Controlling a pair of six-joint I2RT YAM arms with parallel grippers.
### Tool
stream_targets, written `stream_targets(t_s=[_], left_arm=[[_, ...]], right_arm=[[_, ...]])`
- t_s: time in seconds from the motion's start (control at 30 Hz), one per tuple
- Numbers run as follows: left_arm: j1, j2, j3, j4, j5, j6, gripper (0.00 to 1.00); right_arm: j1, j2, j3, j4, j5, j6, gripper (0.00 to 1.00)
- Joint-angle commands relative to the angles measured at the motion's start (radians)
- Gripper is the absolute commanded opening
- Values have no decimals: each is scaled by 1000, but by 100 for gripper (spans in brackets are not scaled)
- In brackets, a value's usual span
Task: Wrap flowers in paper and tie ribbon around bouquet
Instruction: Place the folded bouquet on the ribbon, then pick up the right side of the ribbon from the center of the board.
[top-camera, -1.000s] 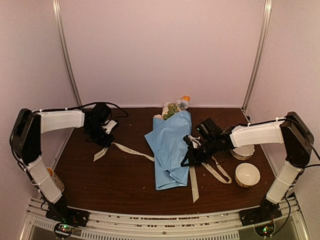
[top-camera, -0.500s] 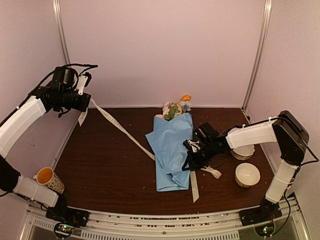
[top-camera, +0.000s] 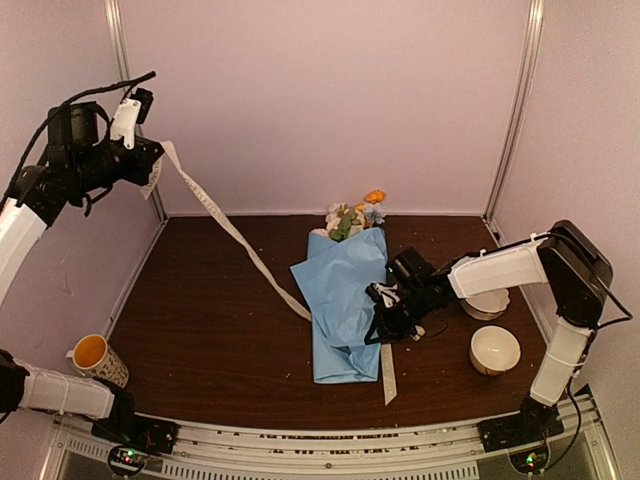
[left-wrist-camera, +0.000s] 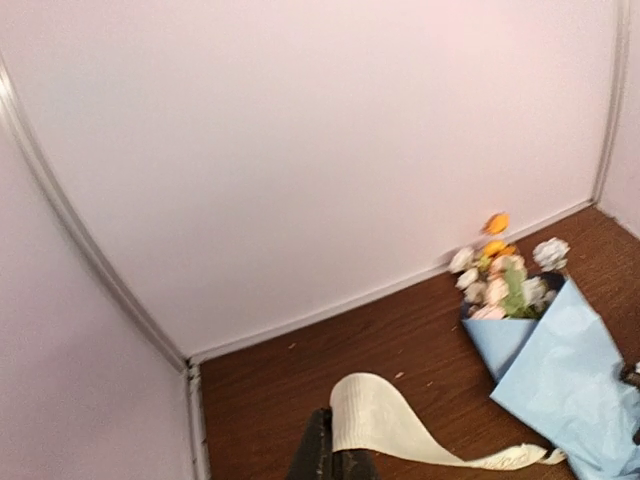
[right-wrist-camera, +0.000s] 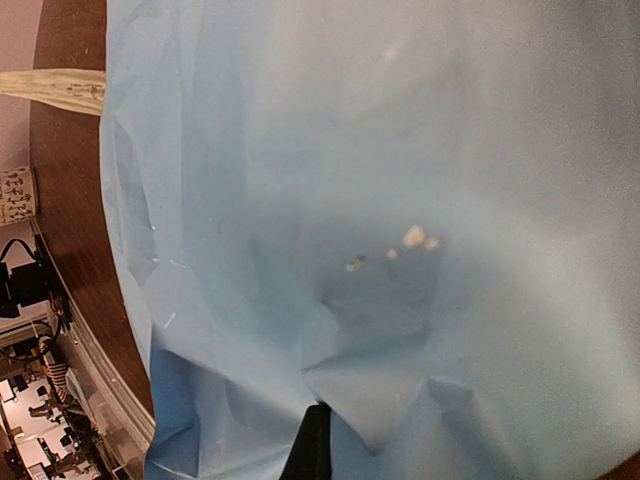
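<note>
The step in hand looks like drawing the ribbon's left end up and out from under the bouquet (top-camera: 345, 295) before it is laid across the top; to do it well, the pull should be gentle and in line with the strip, so that the thin paper (right-wrist-camera: 380, 200) does not tear and the cone does not slide across the table (top-camera: 220, 350); the other arm should brace the bundle against that pull.

The left gripper (top-camera: 138, 165) hangs high above the table with its jaws clamped on one end of the ribbon; in the left wrist view the cream strip curls out just ahead of the fingers (left-wrist-camera: 330, 455); from there it slopes away, down and to the gripper's right, and slips under the bouquet's near flank.

The right gripper (top-camera: 385, 322) has its jaws together and sits low at the bouquet's right edge, touching or just beside the blue paper; whether it pinches paper, ribbon or nothing, I cannot tell; its own camera sees almost nothing but blue sheet.

The flowers (top-camera: 350, 215) poke from the cone's far end, well beyond the right gripper; the ribbon's free end lies on the table just on its near side.
</note>
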Motion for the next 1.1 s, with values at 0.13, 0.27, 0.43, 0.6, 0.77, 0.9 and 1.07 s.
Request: stream_targets(t_s=[0.13, 0.27, 0.43, 0.6, 0.77, 0.9, 1.07], left_arm=[[-341, 341, -22, 215, 317, -68, 0], [-436, 628, 86, 221, 385, -160, 0], [-499, 947, 256, 156, 444, -220, 0], [-513, 1072, 285, 77, 359, -243, 0], [-513, 1085, 193, 115, 367, -262, 0], [-513, 1086, 138, 162, 383, -287, 0], [-513, 1084, 105, 191, 393, -292, 0]], right_arm=[[-5, 19, 9, -28, 12, -2, 0], [-5, 9, -7, -24, 17, 1, 0], [-6, 5, -24, -9, 10, 4, 0], [-5, -20, -18, -31, 21, -3, 23], [-19, -139, -11, -104, 57, -24, 36], [-69, -262, -10, -172, 110, -38, 39], [-163, -261, 66, -302, 196, -139, 50]])
